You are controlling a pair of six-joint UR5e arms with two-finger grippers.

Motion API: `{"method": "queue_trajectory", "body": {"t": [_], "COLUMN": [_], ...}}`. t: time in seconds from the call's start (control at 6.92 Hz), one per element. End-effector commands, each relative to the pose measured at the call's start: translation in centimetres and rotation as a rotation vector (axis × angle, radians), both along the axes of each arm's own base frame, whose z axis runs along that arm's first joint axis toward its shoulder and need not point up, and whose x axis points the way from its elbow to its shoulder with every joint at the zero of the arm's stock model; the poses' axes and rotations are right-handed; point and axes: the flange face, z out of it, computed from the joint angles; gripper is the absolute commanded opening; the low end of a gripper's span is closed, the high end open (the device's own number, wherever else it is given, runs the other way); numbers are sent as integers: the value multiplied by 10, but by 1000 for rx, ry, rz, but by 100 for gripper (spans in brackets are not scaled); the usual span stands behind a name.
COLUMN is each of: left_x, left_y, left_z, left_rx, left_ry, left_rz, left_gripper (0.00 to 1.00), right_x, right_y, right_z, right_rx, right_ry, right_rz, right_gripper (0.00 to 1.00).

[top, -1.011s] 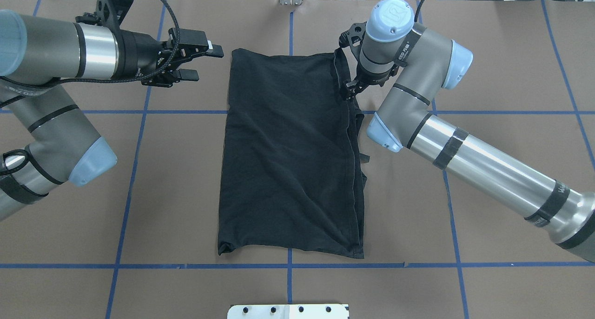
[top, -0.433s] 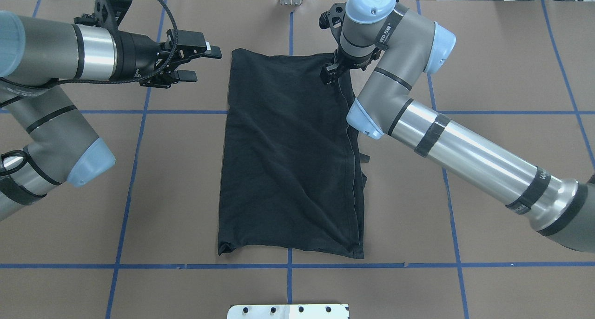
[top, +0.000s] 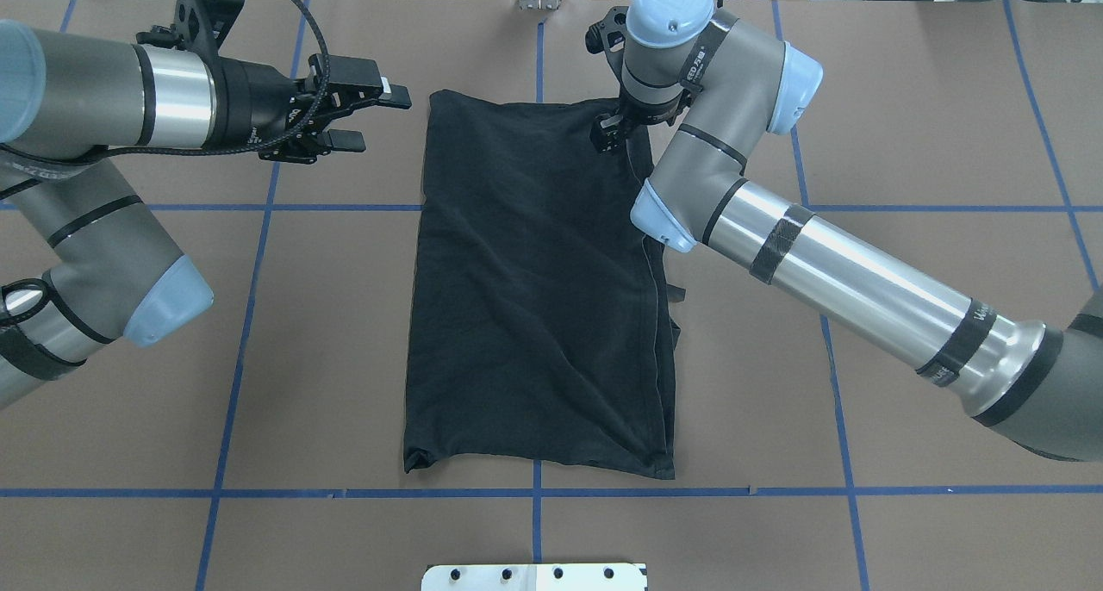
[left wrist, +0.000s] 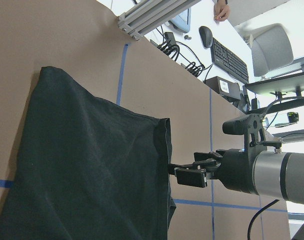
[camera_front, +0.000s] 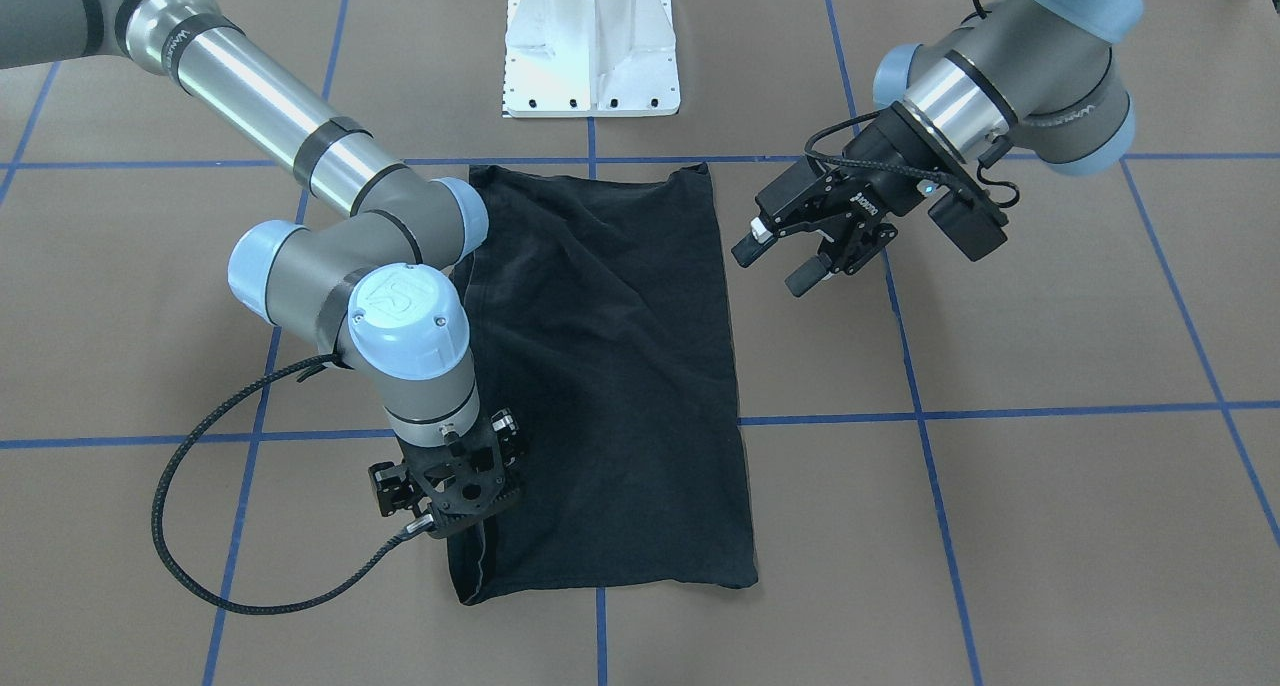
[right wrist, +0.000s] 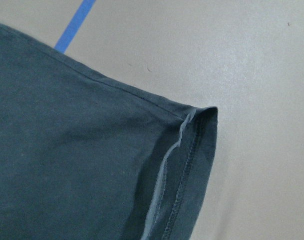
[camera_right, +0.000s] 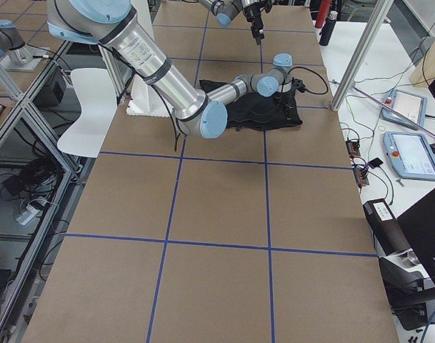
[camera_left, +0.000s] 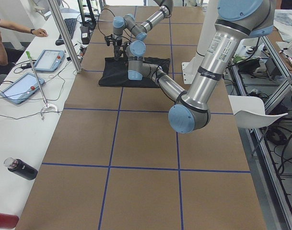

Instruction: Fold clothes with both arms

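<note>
Left gripper (top: 388, 122): fingers spread wide, holding nothing, hovering just beside the far left corner of the T-shirt (top: 534, 298) and not touching it.
Right gripper (top: 607, 134): pointed straight down at the shirt's far right corner, at the cloth edge; its fingers are spread wide.
T-shirt: black, folded into a long rectangle with no logo showing, lying flat at the middle of the brown table (top: 905, 100) across the blue tape lines (top: 250, 289).
Hemmed corner (right wrist: 191, 150): lies flat on the table in the right wrist view.
</note>
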Motion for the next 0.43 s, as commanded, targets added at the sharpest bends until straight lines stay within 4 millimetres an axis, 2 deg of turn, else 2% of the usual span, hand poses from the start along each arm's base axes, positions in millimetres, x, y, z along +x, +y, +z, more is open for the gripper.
{"method": "queue_trajectory", "body": {"t": [0.0, 0.29], "left_x": [0, 0], "left_y": [0, 0], "left_z": [-2, -3], "left_rx": [3, 4], "left_ry": [3, 4], "left_rz": [0, 0], "left_gripper": [100, 100], "right_x": [-8, -9], "right_y": [-2, -3], "right_z": [16, 22], "right_rx": [2, -3], "right_ry": [8, 21], "right_rz": [-2, 2], "right_gripper": [100, 100]}}
